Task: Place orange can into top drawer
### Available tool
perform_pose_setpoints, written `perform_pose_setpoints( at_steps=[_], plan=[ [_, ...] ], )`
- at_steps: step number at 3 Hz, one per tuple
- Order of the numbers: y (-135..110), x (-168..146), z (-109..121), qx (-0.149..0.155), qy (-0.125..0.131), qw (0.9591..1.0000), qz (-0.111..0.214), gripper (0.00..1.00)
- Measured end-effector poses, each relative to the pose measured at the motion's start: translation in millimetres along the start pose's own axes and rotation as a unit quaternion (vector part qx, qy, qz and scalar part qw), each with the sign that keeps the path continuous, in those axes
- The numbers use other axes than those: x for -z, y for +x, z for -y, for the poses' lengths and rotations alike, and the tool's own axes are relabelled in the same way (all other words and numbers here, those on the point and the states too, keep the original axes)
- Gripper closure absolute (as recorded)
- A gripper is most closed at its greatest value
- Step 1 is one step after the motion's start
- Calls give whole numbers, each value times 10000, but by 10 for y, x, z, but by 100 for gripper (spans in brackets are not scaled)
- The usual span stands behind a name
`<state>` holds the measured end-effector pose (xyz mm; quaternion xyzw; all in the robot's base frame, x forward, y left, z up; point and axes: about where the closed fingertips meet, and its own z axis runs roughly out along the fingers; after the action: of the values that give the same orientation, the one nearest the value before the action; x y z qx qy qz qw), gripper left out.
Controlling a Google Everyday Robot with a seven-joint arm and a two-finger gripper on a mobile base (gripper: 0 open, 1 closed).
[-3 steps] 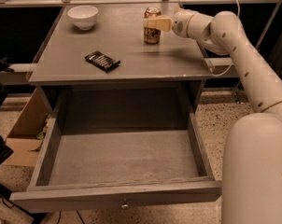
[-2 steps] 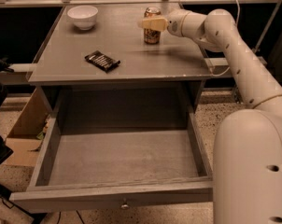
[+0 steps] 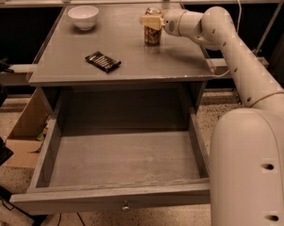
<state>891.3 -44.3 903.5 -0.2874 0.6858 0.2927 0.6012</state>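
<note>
Hand (image 3: 150,20) is stationed at the upper body of the orange can (image 3: 153,33), reaching in from the right at the end of the arm (image 3: 226,36). Whether it is spread or pressed onto the can cannot be told from this view. The can stands upright on the worktop (image 3: 132,55) about midway from front to back, right of centre, well apart from the white bowl (image 3: 83,17) and the dark snack bar (image 3: 103,61). The top drawer (image 3: 118,200) is pulled out below the worktop, its floor open to approach from above. Assessment: the can is likely thin-walled metal, stiff but liable to dent under a hard squeeze, with a smooth, slippery side. Whether it is full or empty cannot be determined. The recommended hold is across the side wall below the rim, keeping the can upright.
</note>
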Motion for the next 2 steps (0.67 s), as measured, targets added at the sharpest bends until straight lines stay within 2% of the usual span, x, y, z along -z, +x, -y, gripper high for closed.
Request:
perform_pose_setpoints(
  at_steps=[2],
  plan=[
    [0, -1, 0, 0, 0, 10000, 0, 96]
  ],
)
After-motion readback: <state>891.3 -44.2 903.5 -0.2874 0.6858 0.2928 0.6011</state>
